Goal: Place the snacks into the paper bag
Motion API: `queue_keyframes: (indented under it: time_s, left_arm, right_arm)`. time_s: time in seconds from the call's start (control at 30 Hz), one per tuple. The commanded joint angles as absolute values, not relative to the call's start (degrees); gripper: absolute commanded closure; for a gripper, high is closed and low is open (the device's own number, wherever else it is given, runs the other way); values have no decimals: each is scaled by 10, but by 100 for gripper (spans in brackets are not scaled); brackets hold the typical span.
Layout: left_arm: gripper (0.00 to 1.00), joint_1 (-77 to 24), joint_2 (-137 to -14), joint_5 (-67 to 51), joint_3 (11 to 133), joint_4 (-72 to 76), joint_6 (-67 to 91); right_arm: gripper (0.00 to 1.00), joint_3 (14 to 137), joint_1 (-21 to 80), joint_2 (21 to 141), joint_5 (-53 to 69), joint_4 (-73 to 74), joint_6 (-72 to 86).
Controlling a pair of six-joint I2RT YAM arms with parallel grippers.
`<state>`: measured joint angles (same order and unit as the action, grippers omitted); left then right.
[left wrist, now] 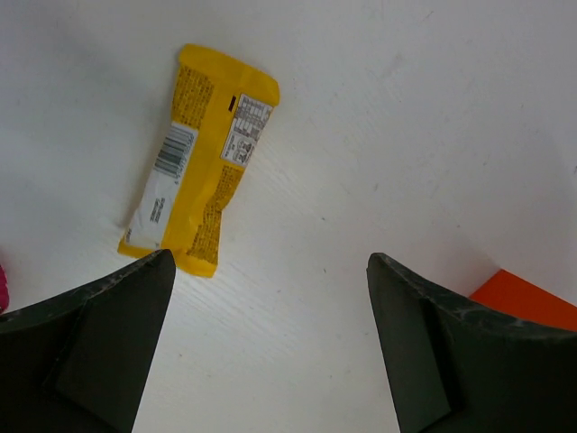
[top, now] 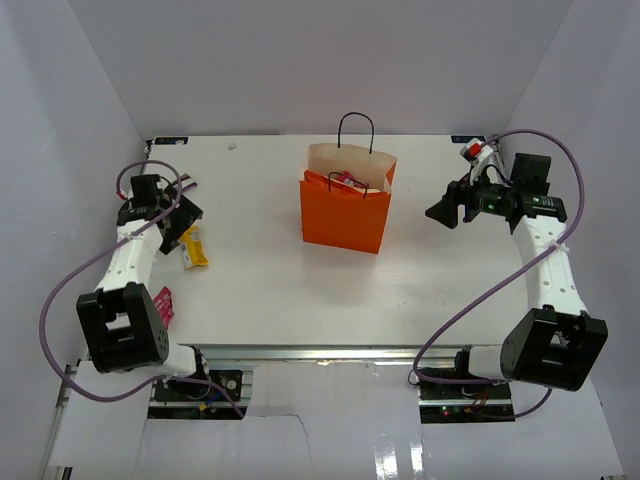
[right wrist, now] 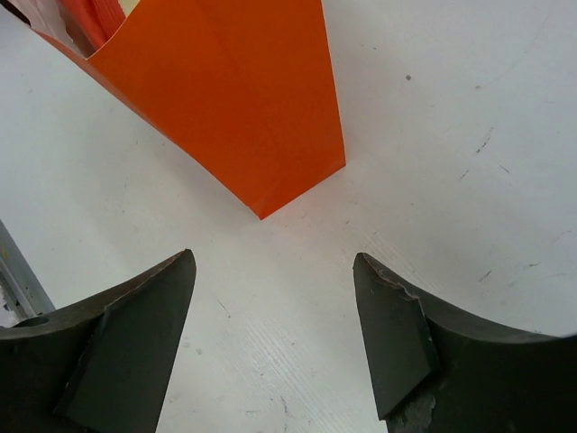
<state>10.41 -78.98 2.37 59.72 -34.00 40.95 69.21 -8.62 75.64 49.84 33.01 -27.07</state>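
Observation:
The orange paper bag stands upright mid-table, its black handles up, with pink and red packets showing inside. A yellow snack packet lies flat on the left, and a pink packet lies nearer the front edge by the left arm. My left gripper hovers open just behind the yellow packet, nothing between its fingers. My right gripper is open and empty, to the right of the bag and apart from it. In its view the bag's lower corner lies ahead.
White walls close in the table at the back and both sides. A small red and white part sits on the right arm's wrist. A corner of the bag shows at the right of the left wrist view.

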Motion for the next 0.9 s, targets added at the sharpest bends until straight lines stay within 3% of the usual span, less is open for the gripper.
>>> queue_keyframes:
  time_s: [0.0,0.2,0.43,0.67,0.87]
  left_arm:
    - [2,122,-840,-18,637,-318,307]
    - [3,134,-925,-32,653,-323,232]
    - [13,135,-987,-50,645,-307,192]
    - [28,136,-1011,-37,654,-311,181]
    - [53,135,-1014,-40,647,-311,186]
  right_arm:
    - [23,684,-96,737,531,326,-282]
    - [23,685,-102,741,535,327,-280]
    - [23,687,-105,747,539,331,-277]
    - [24,683,-107,747,538,332,-274]
    - [24,685,-108,748,539,333,-271]
